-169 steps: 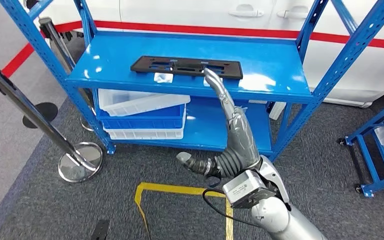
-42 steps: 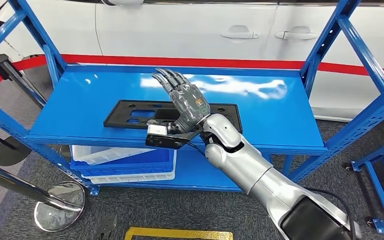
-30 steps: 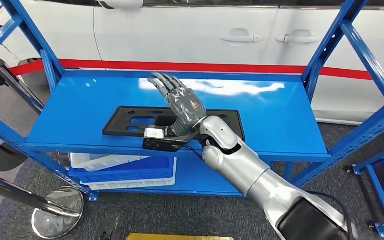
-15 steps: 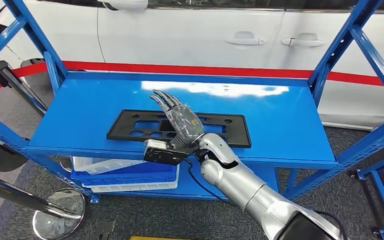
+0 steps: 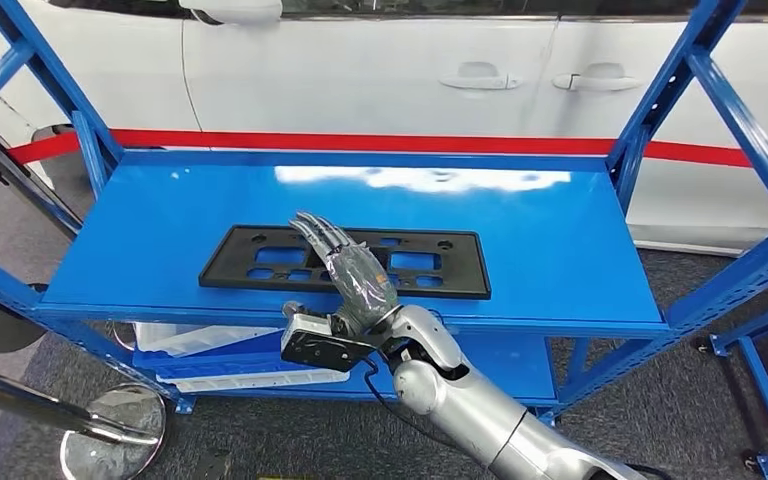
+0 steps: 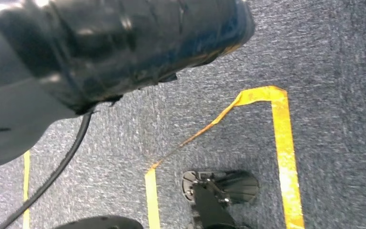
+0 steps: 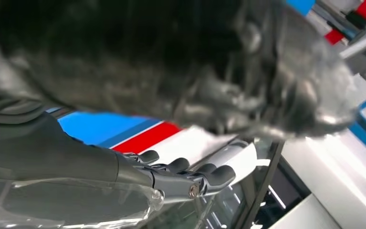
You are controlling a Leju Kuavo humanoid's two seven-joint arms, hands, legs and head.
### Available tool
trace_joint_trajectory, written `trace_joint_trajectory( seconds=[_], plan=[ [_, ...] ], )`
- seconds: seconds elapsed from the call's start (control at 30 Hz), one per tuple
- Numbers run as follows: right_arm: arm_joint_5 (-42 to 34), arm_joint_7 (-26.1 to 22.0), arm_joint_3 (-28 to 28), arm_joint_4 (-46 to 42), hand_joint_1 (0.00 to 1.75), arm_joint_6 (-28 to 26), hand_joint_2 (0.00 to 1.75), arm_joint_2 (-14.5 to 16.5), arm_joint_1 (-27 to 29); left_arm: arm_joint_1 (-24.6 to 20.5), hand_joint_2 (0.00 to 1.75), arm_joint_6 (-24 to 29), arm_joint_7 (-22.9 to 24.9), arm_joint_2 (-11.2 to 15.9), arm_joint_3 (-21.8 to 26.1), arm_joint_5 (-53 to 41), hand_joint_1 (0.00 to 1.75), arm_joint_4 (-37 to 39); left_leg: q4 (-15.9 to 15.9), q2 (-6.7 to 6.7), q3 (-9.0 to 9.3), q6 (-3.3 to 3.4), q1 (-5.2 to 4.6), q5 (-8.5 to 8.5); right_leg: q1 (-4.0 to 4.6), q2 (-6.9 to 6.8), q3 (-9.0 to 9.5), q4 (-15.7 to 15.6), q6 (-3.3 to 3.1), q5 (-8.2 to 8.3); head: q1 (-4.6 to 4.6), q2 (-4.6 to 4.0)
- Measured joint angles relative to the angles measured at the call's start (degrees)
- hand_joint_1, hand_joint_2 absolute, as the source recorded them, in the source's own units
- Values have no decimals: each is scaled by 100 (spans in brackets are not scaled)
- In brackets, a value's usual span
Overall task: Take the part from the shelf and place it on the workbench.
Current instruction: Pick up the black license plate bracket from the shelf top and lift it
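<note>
The part is a long flat black plastic plate [image 5: 410, 275] with several cutouts, lying flat near the front edge of the blue shelf's top deck [image 5: 560, 240]. My right hand [image 5: 350, 270] reaches in from below over the shelf's front edge, its fingers [image 5: 312, 229] stretched out straight and apart above the plate's middle, holding nothing. In the right wrist view those fingers [image 7: 190, 176] lie extended, wrapped partly in clear film.
The shelf's blue uprights [image 5: 705, 90] frame both sides. White and blue bins [image 5: 230, 355] are stacked on the lower deck. A white car [image 5: 410, 70] stands behind the shelf. A stanchion base [image 5: 110, 425] sits at the lower left. Yellow floor tape [image 6: 281, 143] crosses the grey carpet.
The camera has shifted. My right hand has sunk lower and drawn back toward the shelf's front edge, its fingers still stretched over the black plate.
</note>
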Motion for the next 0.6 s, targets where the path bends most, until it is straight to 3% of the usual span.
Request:
trace_joint_trajectory(
  seconds=[0.13,0.17,0.27,0.3,0.33,0.4,0.47,0.6],
  plan=[
    [25,16,5,-192,0,-7,0,-53,63,35,0,-3,-1,-1,0,3,0,2,-81,3,59,121,9,22,-1,-12,-31,105,108,-111,10,0],
    [29,18,6,-226,0,-8,44,-65,66,35,0,-4,-1,-1,0,3,0,3,-105,9,77,153,19,30,-4,-18,-126,316,130,-240,15,0],
    [87,62,12,-268,0,-14,175,-114,109,34,0,-12,6,8,0,2,0,9,-110,16,85,200,9,17,-27,-27,-633,1346,163,-685,24,0],
    [136,91,16,-268,0,-19,175,-137,134,38,0,-19,10,11,0,2,0,12,-106,14,87,205,7,12,-33,-28,-738,1528,170,-702,25,0],
    [202,125,20,-268,0,-27,175,-158,155,43,0,-27,16,13,0,2,0,14,-99,11,91,205,7,4,-39,-29,-746,1504,173,-610,27,0],
    [365,190,28,-267,0,-57,175,-185,173,51,0,-39,26,13,0,-1,0,15,-66,4,100,188,8,-24,-52,-32,-478,887,157,-220,30,0],
    [537,245,36,-259,0,-102,175,-192,172,47,0,-43,37,13,0,-5,0,15,-16,0,85,145,-10,-63,-46,-32,-182,253,127,6,27,0],
    [863,365,57,-170,0,-216,175,-203,173,41,0,-44,63,16,0,-7,0,15,-3,2,67,38,-4,-83,-14,-16,-87,58,36,15,24,0]
  ],
)
